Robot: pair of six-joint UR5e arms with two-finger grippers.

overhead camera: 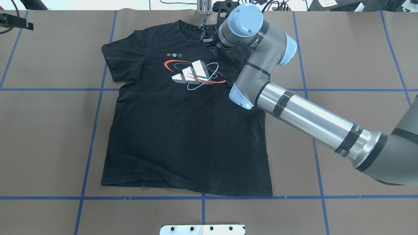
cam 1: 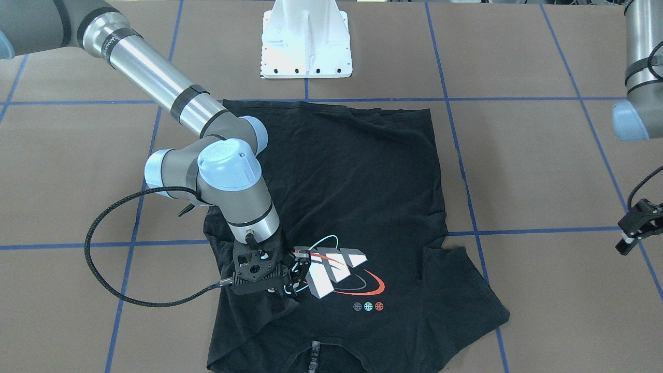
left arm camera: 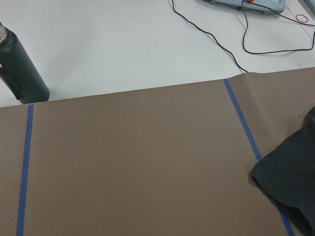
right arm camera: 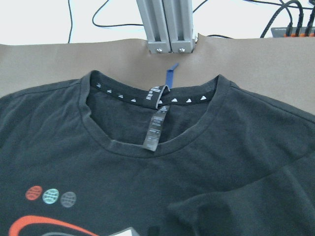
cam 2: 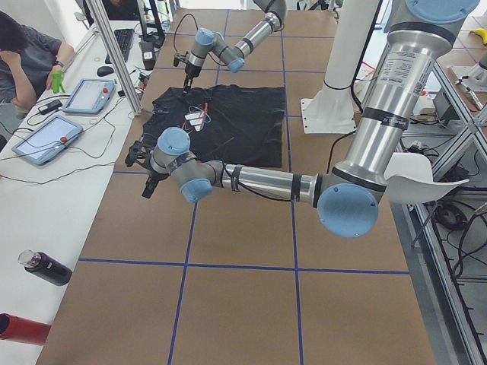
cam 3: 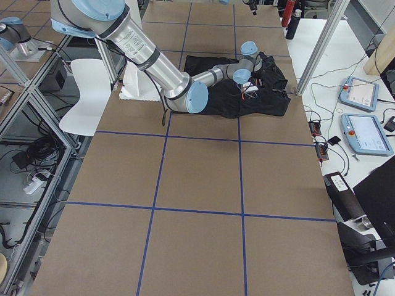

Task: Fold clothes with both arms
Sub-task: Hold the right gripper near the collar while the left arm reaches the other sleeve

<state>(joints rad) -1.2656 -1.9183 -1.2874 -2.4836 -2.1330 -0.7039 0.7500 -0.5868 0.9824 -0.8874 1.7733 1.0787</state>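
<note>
My right wrist camera shows what the fixed cameras barely resolve: the ribbed collar point(right arm camera: 147, 147) of the black short-sleeved T-shirt point(right arm camera: 236, 147), a grey label hanging inside it, and one sleeve point(right arm camera: 236, 211) folded over onto the chest. My left wrist camera catches only a black sleeve edge on the brown paper-covered table point(left arm camera: 138, 162), plus a dark bottle point(left arm camera: 19, 66) beyond the paper.

In the front-facing view, my right black two-finger gripper point(cam 1: 290, 277) is low over the shirt beside the print, its fingers opening above the folded-in sleeve, so it appears to be letting go of the cloth. My left black gripper point(cam 1: 634, 230) hangs off the shirt, well apart from it; I cannot tell whether its fingers are parted.

From overhead, the shirt point(overhead camera: 183, 130) lies face up at the table's middle, long axis running away from my base, collar far, hem near the white pedestal point(overhead camera: 202, 229). The print point(overhead camera: 192, 74) is white-grey blocks ringed by red and teal ellipses.
</note>
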